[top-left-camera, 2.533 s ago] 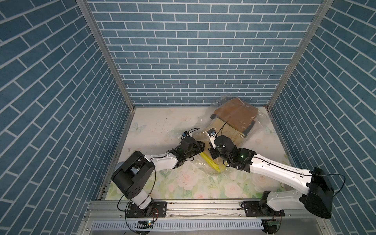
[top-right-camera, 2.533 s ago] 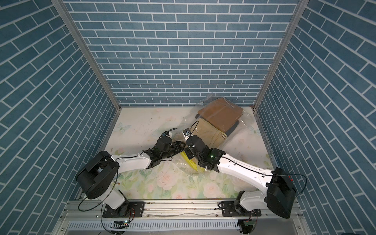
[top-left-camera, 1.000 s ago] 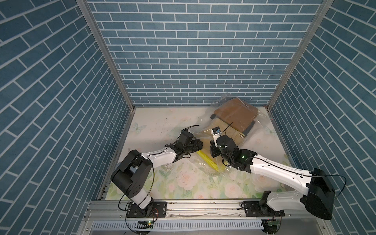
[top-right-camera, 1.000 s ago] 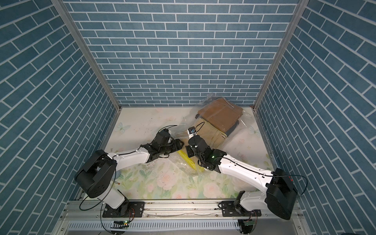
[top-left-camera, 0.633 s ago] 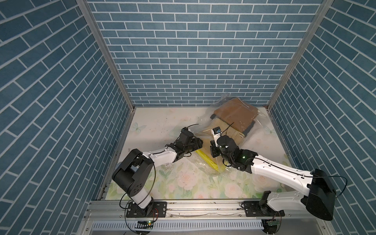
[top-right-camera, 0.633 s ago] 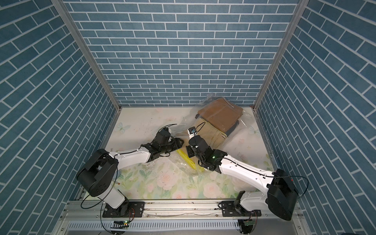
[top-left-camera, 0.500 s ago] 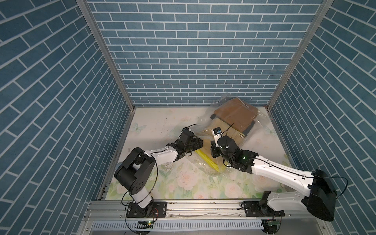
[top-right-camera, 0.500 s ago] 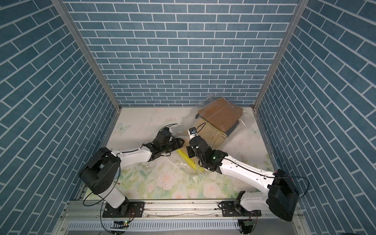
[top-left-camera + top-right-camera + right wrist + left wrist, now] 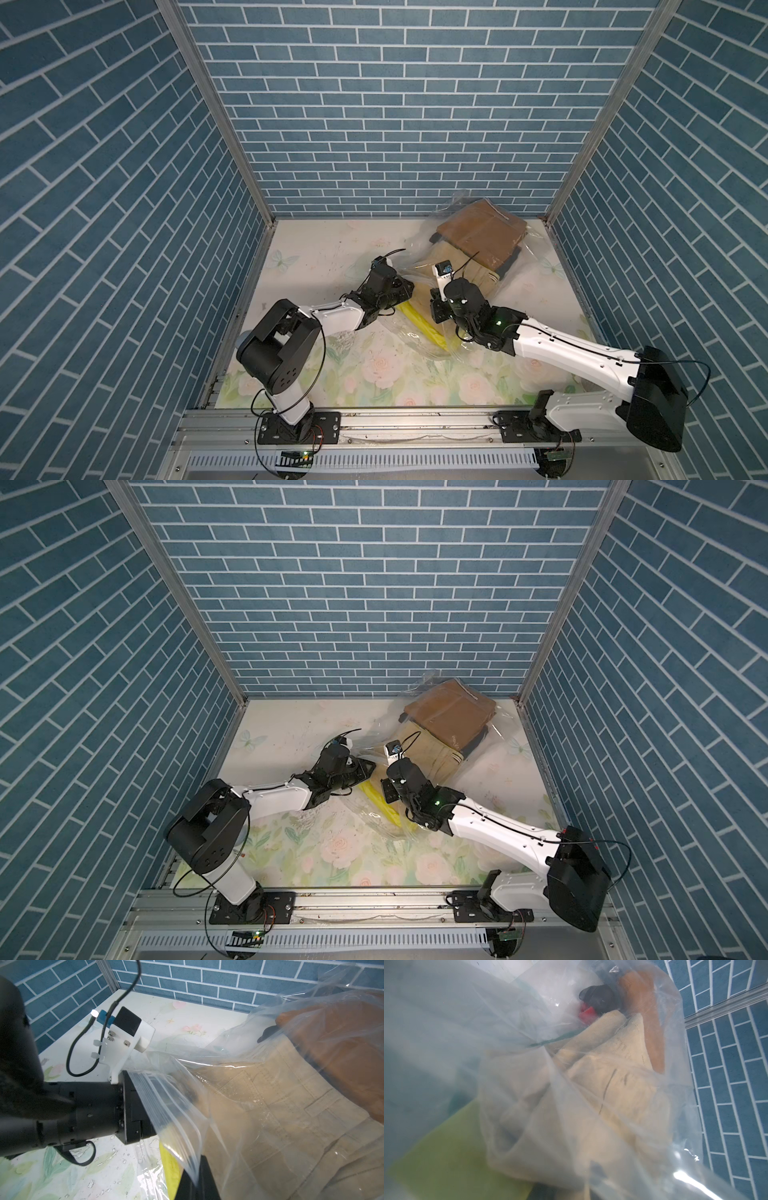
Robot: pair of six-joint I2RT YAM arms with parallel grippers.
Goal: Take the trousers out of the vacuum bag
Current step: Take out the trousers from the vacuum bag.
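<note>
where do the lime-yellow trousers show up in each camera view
top view: the lime-yellow trousers are a slanted strip under the vacuum bag plastic, nearer the camera than the khaki trousers
top view: same slanted strip
left wrist: blurred lime patch behind plastic
right wrist: narrow yellow band under the zip strip
shared landmark: the khaki trousers lie beside it in every view

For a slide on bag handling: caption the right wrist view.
The left gripper sits at the vacuum bag mouth, zip strip draped over it, khaki trousers just beyond, inside.
</note>
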